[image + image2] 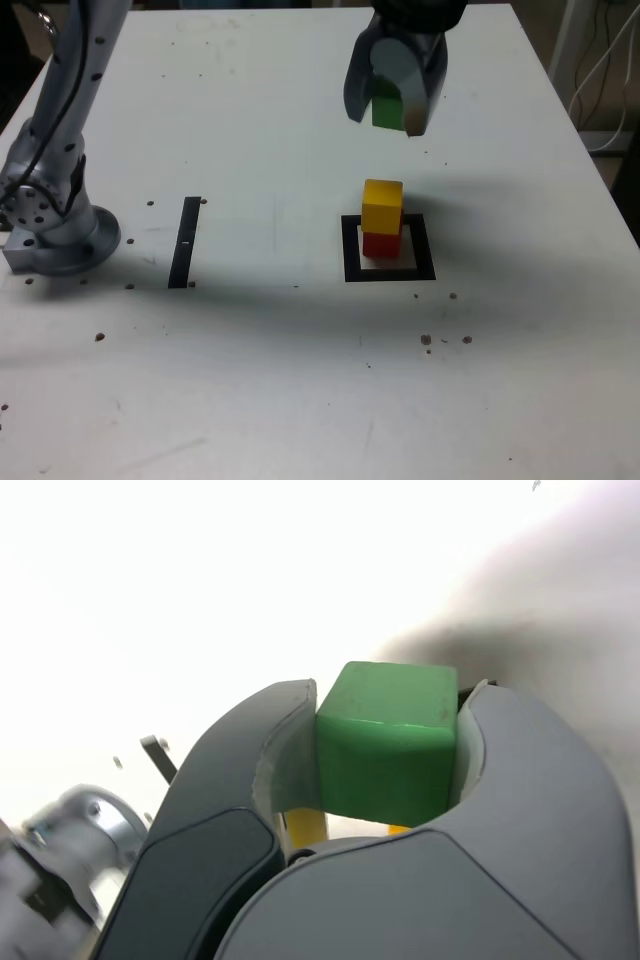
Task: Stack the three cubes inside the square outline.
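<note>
On the white worktop (300,380), the yellow cube (382,206) sits on the red cube (380,244), which stands inside the black tape square outline (389,272), toward its far-left part. Well to the exterior view's left lies a narrow black tape strip (185,242), and farther left the arm's grey metal base (60,235). The grey hand (392,108) hangs above and seemingly beyond the stack, with the green cube (388,742) between its jaws.

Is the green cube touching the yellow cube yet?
Apart. The exterior view shows the green cube, held in the gripper, well above the yellow cube, bare table between them.
</note>
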